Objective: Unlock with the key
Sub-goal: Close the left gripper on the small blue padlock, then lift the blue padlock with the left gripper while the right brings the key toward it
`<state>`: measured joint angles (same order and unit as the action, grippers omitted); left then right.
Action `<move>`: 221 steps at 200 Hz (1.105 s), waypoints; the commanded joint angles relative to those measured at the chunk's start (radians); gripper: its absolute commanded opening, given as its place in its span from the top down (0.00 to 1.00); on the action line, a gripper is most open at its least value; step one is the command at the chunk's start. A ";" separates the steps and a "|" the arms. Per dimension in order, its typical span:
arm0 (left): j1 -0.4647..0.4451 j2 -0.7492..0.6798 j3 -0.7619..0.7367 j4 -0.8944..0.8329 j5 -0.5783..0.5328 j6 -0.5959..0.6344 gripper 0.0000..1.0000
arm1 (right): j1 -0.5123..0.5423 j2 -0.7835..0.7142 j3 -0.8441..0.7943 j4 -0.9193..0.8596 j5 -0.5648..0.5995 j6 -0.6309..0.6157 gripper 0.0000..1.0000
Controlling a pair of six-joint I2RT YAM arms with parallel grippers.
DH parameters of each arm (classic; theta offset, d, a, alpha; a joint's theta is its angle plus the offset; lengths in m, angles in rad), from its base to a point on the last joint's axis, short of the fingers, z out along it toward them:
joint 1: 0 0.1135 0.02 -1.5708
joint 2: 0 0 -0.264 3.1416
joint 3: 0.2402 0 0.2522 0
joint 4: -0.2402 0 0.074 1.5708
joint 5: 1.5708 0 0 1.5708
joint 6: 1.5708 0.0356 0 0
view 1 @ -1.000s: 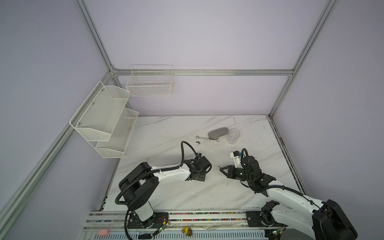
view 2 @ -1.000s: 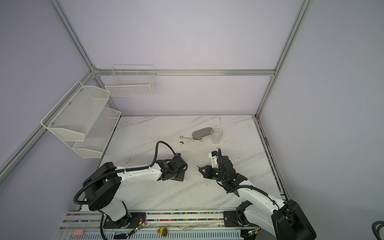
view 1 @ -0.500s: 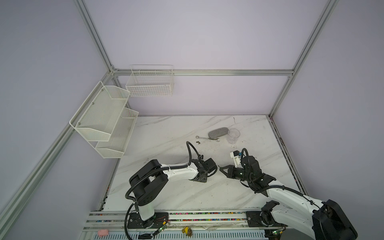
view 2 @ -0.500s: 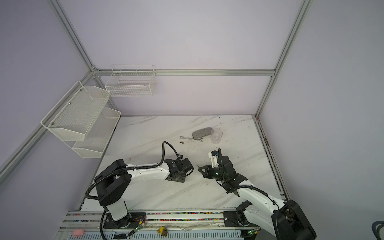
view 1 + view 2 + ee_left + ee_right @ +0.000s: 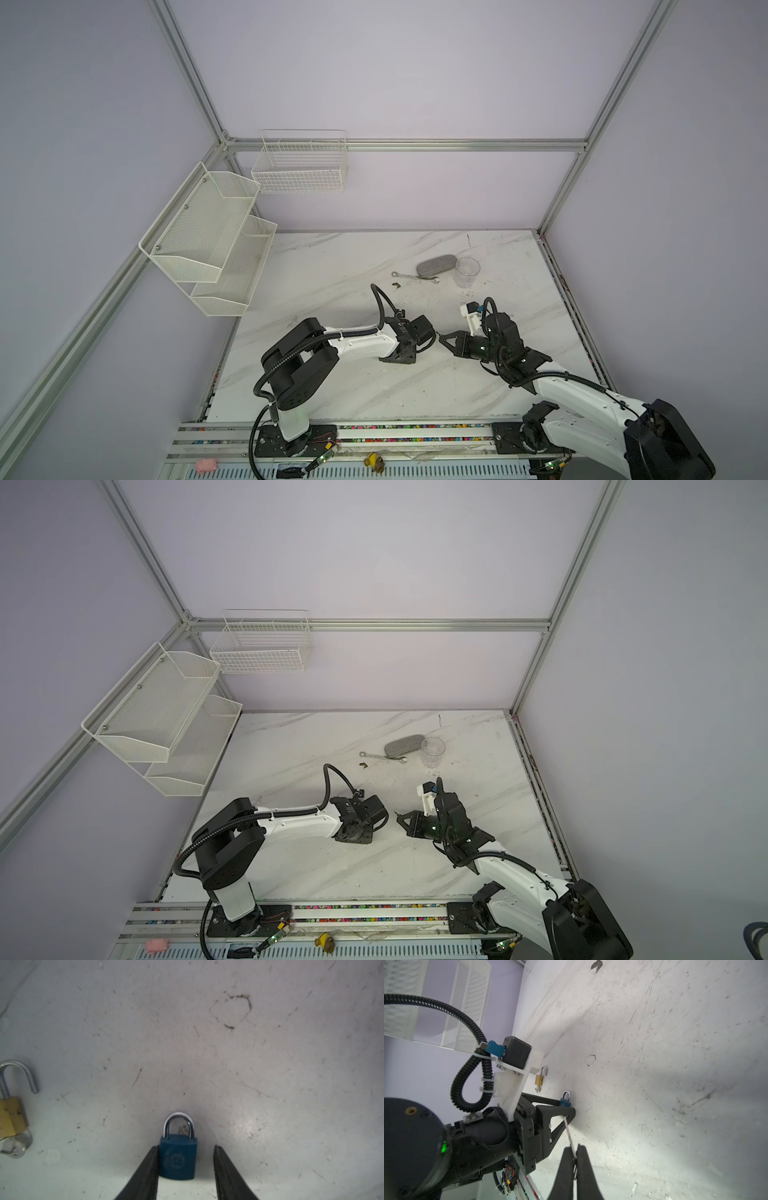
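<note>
The left pincer [image 5: 186,1147], jaws apart, straddles the blue padlock [image 5: 178,1157]; the right pincer [image 5: 575,1147], clamped on the key [image 5: 568,1128], seemingly aims at its base.

No legible text, brand or number in any view.
The blue padlock [image 5: 178,1159] bears a faint round emblem stamped on its face, too blurred to read in the left wrist view. The brass padlock [image 5: 11,1115] shows only small, illegible marks on its body.

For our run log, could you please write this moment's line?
left hand: open, straddling blue padlock | right hand: shut on key | brass padlock: shackle open
</note>
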<state>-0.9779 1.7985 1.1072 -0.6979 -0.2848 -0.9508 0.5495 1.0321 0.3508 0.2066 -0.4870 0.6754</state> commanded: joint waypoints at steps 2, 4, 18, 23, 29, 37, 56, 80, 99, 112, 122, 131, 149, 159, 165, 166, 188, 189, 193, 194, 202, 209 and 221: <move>-0.006 0.040 0.062 -0.002 0.012 -0.008 0.54 | -0.003 -0.017 -0.017 0.029 -0.002 -0.006 1.00; -0.005 0.042 0.062 -0.003 0.012 -0.008 0.54 | -0.003 -0.016 -0.017 0.030 -0.002 -0.006 1.00; -0.006 0.052 0.062 -0.002 0.013 -0.009 0.55 | -0.003 -0.016 -0.017 0.030 -0.002 -0.005 1.00; -0.006 0.054 0.062 -0.002 0.013 -0.009 0.57 | -0.003 -0.016 -0.015 0.030 -0.003 -0.005 1.00; -0.005 0.056 0.062 -0.002 0.007 -0.007 0.57 | -0.003 -0.015 -0.013 0.030 -0.005 -0.007 1.00; -0.005 0.061 0.061 -0.005 -0.003 -0.003 0.58 | -0.003 -0.015 -0.013 0.030 -0.006 -0.007 1.00; -0.005 0.068 0.062 -0.013 -0.004 0.003 0.62 | -0.003 -0.018 -0.013 0.030 -0.007 -0.009 1.00; -0.005 0.065 0.054 -0.015 -0.006 0.001 0.68 | -0.002 -0.015 -0.013 0.030 -0.005 -0.010 1.00; -0.002 0.066 0.052 -0.015 -0.007 -0.002 0.71 | -0.003 -0.015 -0.013 0.030 -0.004 -0.010 1.00; 0.001 0.068 0.051 -0.014 -0.003 -0.002 0.76 | -0.003 -0.018 -0.012 0.028 -0.004 -0.010 1.00; 0.001 0.062 0.049 -0.015 -0.006 -0.005 0.79 | -0.003 -0.022 -0.009 0.028 -0.007 -0.010 1.00; 0.000 0.054 0.046 -0.014 -0.009 -0.008 0.81 | -0.003 -0.027 -0.007 0.026 -0.007 -0.011 1.00; 0.003 0.031 0.043 -0.014 -0.017 -0.012 0.87 | -0.003 -0.037 0.002 0.013 -0.003 -0.014 1.00; 0.003 0.012 0.039 -0.010 -0.021 -0.017 0.91 | -0.003 -0.043 0.012 -0.004 0.004 -0.022 1.00; 0.002 -0.005 0.036 -0.004 -0.021 -0.021 0.92 | -0.003 -0.046 0.020 -0.018 0.008 -0.030 1.00; 0.003 -0.008 0.036 -0.003 -0.022 -0.021 0.92 | -0.003 -0.046 0.022 -0.020 0.010 -0.030 1.00; 0.010 -0.076 0.005 0.039 -0.019 -0.046 0.99 | -0.003 -0.059 0.076 -0.110 0.054 -0.077 1.00; 0.010 -0.081 0.002 0.042 -0.018 -0.048 1.00 | -0.003 -0.058 0.078 -0.113 0.054 -0.078 1.00; 0.013 -0.096 -0.006 0.052 -0.016 -0.054 1.00 | -0.003 -0.061 0.086 -0.124 0.055 -0.083 1.00; 0.013 -0.101 -0.009 0.055 -0.015 -0.056 1.00 | -0.003 -0.062 0.089 -0.127 0.056 -0.084 1.00; 0.020 -0.134 -0.029 0.080 -0.011 -0.074 1.00 | -0.002 -0.069 0.107 -0.153 0.068 -0.094 1.00; 0.024 -0.166 -0.049 0.103 -0.007 -0.095 1.00 | -0.001 -0.075 0.120 -0.170 0.075 -0.099 1.00; 0.032 -0.224 -0.088 0.160 0.004 -0.130 1.00 | -0.002 -0.083 0.138 -0.188 0.081 -0.105 1.00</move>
<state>-0.9649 1.7111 1.0939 -0.6460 -0.2878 -0.9966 0.5495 0.9806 0.4328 0.0940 -0.4454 0.6136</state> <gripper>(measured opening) 0.228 0.060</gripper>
